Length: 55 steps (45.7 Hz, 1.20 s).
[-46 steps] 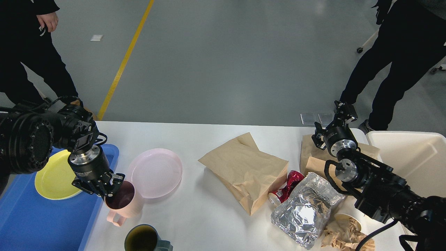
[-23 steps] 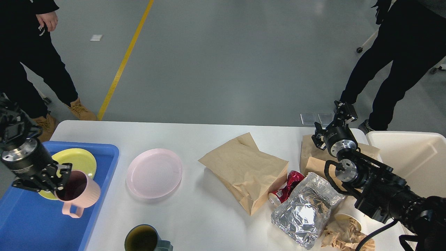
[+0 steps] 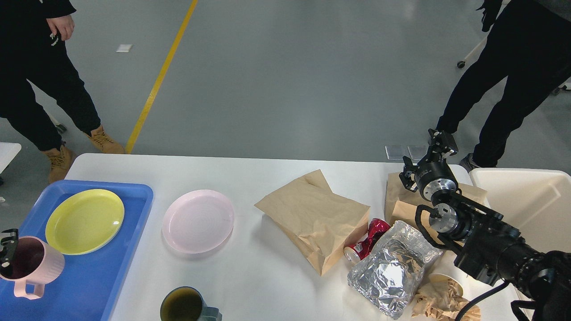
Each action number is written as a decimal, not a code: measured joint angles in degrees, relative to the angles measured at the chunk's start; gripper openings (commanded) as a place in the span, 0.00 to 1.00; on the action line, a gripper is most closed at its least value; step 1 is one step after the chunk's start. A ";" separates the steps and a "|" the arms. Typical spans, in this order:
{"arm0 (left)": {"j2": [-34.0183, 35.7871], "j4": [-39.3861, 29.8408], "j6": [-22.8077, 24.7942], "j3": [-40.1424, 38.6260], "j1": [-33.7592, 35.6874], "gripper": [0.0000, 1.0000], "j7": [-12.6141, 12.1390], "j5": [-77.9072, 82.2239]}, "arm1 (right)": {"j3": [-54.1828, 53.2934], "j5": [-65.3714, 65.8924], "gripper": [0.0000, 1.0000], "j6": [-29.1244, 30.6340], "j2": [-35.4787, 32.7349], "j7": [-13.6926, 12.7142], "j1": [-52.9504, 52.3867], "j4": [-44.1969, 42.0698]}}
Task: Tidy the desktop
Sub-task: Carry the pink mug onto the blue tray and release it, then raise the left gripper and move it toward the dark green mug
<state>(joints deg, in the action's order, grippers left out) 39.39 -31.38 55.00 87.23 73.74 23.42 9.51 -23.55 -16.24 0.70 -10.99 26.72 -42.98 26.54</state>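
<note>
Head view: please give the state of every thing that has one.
Pink ribbed mug: upright, over the blue plastic tray, held by left gripper.
Dark green mug: upright.
Red drink can: crushed, lying down.
Silver foil bag: crumpled.
Right gripper: empty, open.

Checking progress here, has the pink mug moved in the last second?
Yes. The pink mug went left, from the right side to the left side of the blue tray.

Only the fingertips of the left gripper (image 3: 5, 249) are being shown at the view's left edge, closed on the rim of a pink mug (image 3: 31, 273). The right arm is being held stretched forward from the lower right, its right gripper (image 3: 439, 139) raised at the far end; its fingers are parted.
</note>
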 measured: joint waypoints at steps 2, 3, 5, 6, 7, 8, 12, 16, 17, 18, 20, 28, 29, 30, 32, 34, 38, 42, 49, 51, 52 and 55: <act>0.13 0.96 0.01 -0.49 -1.40 0.00 0.03 -0.01 | 0.00 0.00 1.00 0.00 0.00 0.00 0.00 0.00; 0.18 1.34 0.01 -0.64 -1.91 0.00 0.03 -0.02 | 0.00 0.00 1.00 0.00 0.00 0.00 0.00 0.00; 0.28 2.01 0.00 -0.84 -2.62 0.00 0.05 -0.02 | 0.00 0.00 1.00 0.00 0.00 0.00 0.00 0.00; 0.33 2.40 0.00 -0.91 -2.93 0.00 0.05 -0.02 | 0.00 0.01 1.00 0.00 0.00 0.00 0.00 0.00; 0.35 2.69 0.00 -0.95 -3.13 0.00 0.05 -0.02 | 0.00 0.01 1.00 0.00 0.00 0.00 0.00 0.00; 0.37 2.97 0.00 -0.97 -3.28 0.00 0.05 -0.02 | 0.00 0.00 1.00 0.00 0.00 0.00 0.00 0.00; 0.40 4.18 0.00 -1.00 -3.95 0.00 0.12 -0.04 | 0.00 0.01 1.00 0.00 0.00 0.00 0.00 0.00; 0.41 5.01 0.00 -1.38 -4.96 0.00 0.13 -0.09 | 0.00 0.01 1.00 0.00 0.00 0.00 0.00 0.00; 0.41 5.16 0.00 -1.56 -5.21 0.00 0.16 -0.15 | 0.00 0.01 1.00 0.00 0.00 0.00 0.00 0.00; 0.41 5.27 0.00 -1.68 -5.37 0.00 0.18 -0.20 | 0.00 0.01 1.00 0.00 0.00 0.00 0.00 0.00; 0.38 5.59 0.00 -1.87 -5.81 0.00 0.20 -0.30 | 0.00 0.00 1.00 0.00 0.00 0.00 0.00 0.00; 0.33 7.50 0.00 -2.02 -7.97 0.00 0.24 -0.37 | 0.00 0.04 1.00 0.00 0.00 0.00 0.00 0.01; 0.32 7.78 0.00 -2.03 -8.32 0.00 0.24 -0.37 | 0.00 0.04 1.00 0.00 0.00 0.00 0.00 0.01; 0.30 7.97 0.00 -2.04 -8.56 0.00 0.24 -0.37 | 0.00 0.04 1.00 0.00 0.00 0.00 0.00 0.01; 0.27 8.23 0.00 -2.05 -8.93 0.00 0.24 -0.37 | 0.00 0.03 1.00 0.00 0.00 0.00 0.00 0.01; 0.24 8.41 0.00 -2.06 -9.18 0.00 0.24 -0.37 | 0.00 0.03 1.00 0.00 0.00 0.00 0.00 0.01; 0.09 8.81 0.00 -2.06 -9.40 0.00 0.24 -0.37 | 0.00 0.03 1.00 0.00 0.00 0.00 0.00 0.01; -0.14 9.18 0.00 -2.07 -9.93 0.01 0.24 -0.38 | 0.00 0.03 1.00 0.00 0.00 0.00 0.00 0.01; -0.54 9.37 0.00 -2.07 -10.42 0.04 0.12 -0.38 | 0.00 0.03 1.00 0.00 0.00 0.00 0.00 0.01; -0.60 9.39 0.00 -2.07 -10.44 0.05 0.07 -0.38 | 0.00 0.03 1.00 0.00 0.00 0.00 0.00 0.01; -0.61 9.39 0.00 -2.07 -10.45 0.05 0.06 -0.38 | 0.00 0.03 1.00 0.00 0.00 0.00 0.00 0.01; -0.62 9.40 0.00 -2.10 -10.47 0.07 0.05 -0.38 | 0.00 0.03 1.00 0.00 0.00 0.00 0.00 0.01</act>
<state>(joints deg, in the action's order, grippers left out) 38.77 -21.98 55.00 85.13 63.28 23.47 9.13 -23.55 -16.20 0.70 -10.99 26.72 -42.98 26.55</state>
